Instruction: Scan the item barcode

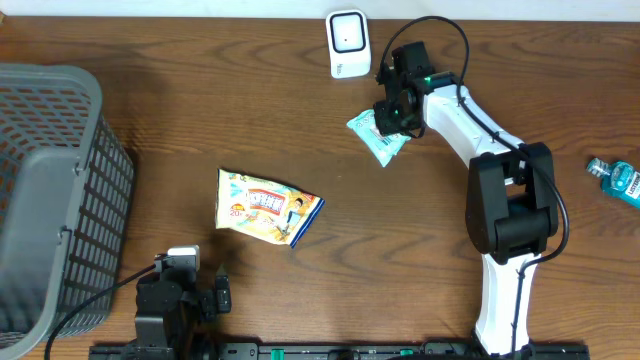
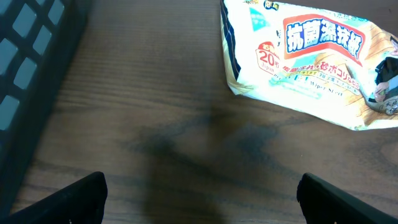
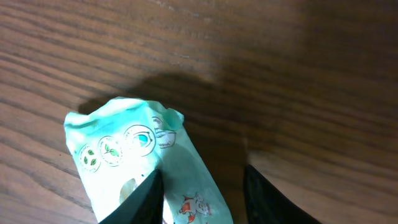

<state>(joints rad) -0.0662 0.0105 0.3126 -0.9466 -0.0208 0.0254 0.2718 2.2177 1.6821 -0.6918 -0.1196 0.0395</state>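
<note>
The left gripper point(image 2: 202, 208) stands wide open and empty, the wipes pack point(image 2: 311, 62) lying on the table ahead of it. By the scanner point(image 1: 347, 44), the teal packet point(image 3: 143, 162) lies under the left finger of the half-open right gripper point(image 3: 202, 183), clear of the other.

1. The basket point(image 1: 100, 210) runs off the overhead view's left edge.
2. The teal packet point(image 3: 124, 149) is cut by the right wrist view's bottom edge (small print unreadable).
3. The blue bottle point(image 1: 622, 182) is clipped at the overhead's right edge.
</note>
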